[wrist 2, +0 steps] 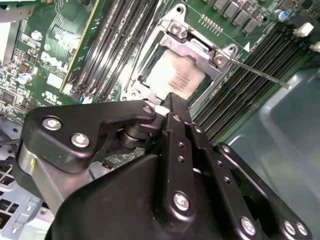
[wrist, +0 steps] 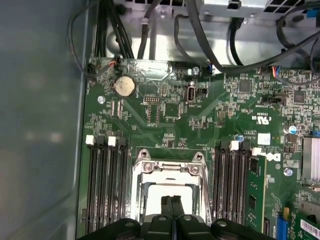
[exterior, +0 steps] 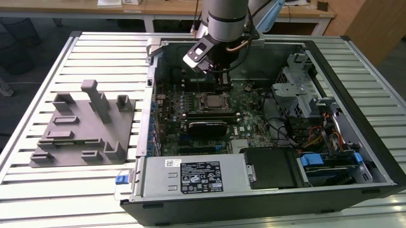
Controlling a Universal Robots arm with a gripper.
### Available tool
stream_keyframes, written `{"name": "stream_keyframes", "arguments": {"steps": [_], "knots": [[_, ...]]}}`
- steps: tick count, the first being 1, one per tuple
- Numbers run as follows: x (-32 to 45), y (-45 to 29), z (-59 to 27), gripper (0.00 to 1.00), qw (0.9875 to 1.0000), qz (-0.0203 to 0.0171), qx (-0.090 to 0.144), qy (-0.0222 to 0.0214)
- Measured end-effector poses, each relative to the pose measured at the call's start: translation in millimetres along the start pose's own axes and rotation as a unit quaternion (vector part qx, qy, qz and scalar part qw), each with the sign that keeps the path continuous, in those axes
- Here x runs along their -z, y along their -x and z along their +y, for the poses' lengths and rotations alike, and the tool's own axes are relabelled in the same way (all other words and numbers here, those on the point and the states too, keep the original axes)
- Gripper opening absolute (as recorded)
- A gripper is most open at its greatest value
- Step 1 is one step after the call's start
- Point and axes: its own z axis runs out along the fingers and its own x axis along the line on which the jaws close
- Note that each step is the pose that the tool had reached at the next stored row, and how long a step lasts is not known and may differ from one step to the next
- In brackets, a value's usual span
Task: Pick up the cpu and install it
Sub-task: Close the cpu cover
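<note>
Cpu [wrist 2: 172, 75] seated flat in socket frame [wrist 2: 220, 56] on mobo [wrist: 165, 115], far-middle of case [exterior: 254, 211]. Square, so no long axis. Gripper [wrist: 171, 205] right above it, tips over one edge; contact can't tell. Fingers pressed together, nothing pinched. Arm [exterior: 225, 19] near-vertical, reaching into case's far half.

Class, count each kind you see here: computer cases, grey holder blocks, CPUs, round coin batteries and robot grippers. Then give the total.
computer case: 1
grey holder block: 1
cpu: 1
coin battery: 1
gripper: 1
Total: 5
</note>
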Motion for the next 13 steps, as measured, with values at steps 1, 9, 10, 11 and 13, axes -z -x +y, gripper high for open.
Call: {"name": "stream_keyframes", "arguments": {"steps": [1,9,10,11,13], "knots": [[-0.8,0.0,-1.1,0.11,1.0000,-0.0001,0.000,-0.0001],[-6.6,-0.4,-11.2,0.11,1.0000,-0.0002,0.000,-0.0002],[-7.0,-0.5,-12.7,0.11,1.0000,-0.0002,0.000,-0.0001],[-7.6,-0.6,-14.6,0.11,1.0000,-0.0002,0.000,-0.0001],[-9.2,-0.8,-19.5,0.11,1.0000,-0.0001,0.000,-0.0001]]}}
